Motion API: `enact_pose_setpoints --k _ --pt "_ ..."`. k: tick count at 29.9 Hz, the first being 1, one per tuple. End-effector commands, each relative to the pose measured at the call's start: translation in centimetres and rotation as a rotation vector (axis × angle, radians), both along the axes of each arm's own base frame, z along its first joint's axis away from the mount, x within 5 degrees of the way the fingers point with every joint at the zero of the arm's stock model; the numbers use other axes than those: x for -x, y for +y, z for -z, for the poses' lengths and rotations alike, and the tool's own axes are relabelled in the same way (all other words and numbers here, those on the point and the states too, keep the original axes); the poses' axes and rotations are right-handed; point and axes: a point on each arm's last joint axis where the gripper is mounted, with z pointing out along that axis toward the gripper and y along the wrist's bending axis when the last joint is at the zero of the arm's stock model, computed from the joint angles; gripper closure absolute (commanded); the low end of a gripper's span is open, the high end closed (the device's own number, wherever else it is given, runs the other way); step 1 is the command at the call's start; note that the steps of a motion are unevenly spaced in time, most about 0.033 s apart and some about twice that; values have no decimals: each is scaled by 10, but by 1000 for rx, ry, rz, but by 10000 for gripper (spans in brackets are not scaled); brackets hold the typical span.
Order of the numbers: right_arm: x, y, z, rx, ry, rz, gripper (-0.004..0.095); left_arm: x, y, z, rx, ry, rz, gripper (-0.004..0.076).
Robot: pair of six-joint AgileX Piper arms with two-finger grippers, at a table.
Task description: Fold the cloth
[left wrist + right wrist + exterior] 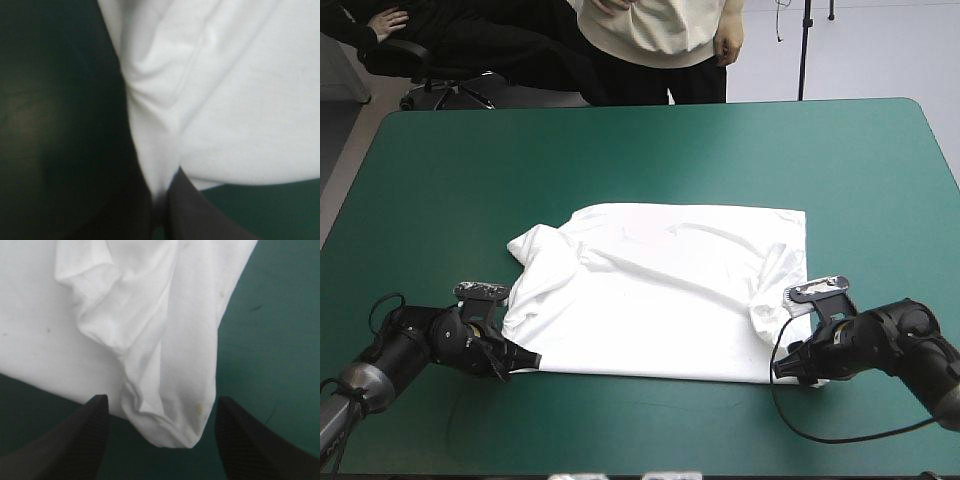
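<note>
While the high view is read as a clock face, with twelve o'clock at the far edge, the table [650, 140] with its teal-green cover [440, 180] is seen to fill most of the picture. The white T-shirt [670, 290] is spread nearly flat on it, a little toward six o'clock from the table's centre, and some wrinkles are seen across its middle. One sleeve [525, 245] is pointed out toward ten o'clock. The other sleeve [770, 300] is bunched on the cloth at about four o'clock. The long straight edge of the T-shirt is laid along its six o'clock side.

The left gripper [520, 358] is placed low on the table at the T-shirt's eight o'clock corner. In the left wrist view the cloth is shown as a wide white field ahead of this gripper. A narrow strip of it is pinched between the black fingers [200, 220], which are pressed almost together.

The right gripper [785, 368] is placed low at the T-shirt's four o'clock corner. In the right wrist view its fingers are held wide apart and nothing is gripped by them. The rounded end of a bunched fold is laid on the cover between the two fingertips. It cannot be told whether this fold is touched by them.
</note>
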Motion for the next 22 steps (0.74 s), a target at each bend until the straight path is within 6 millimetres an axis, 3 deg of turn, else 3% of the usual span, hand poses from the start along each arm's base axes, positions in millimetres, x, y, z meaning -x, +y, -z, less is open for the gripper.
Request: enact_pose_setpoints --k 1,9,13,17,22 --pt "-12 3 3 21 -2 -17 331 -2 -2 -8 18 -29 -5 741" --pt "-21 2 26 116 133 -39 372 -1 -1 -8 12 -12 -1 741" --pt "-20 2 29 132 167 -61 604 -1 -1 -8 12 -15 -1 741" --pt "-20 4 29 112 169 -89 925 -3 -1 -8 13 -39 -2 741" --pt "-15 4 22 85 151 -105 926 -1 0 -12 12 -52 -3 741"
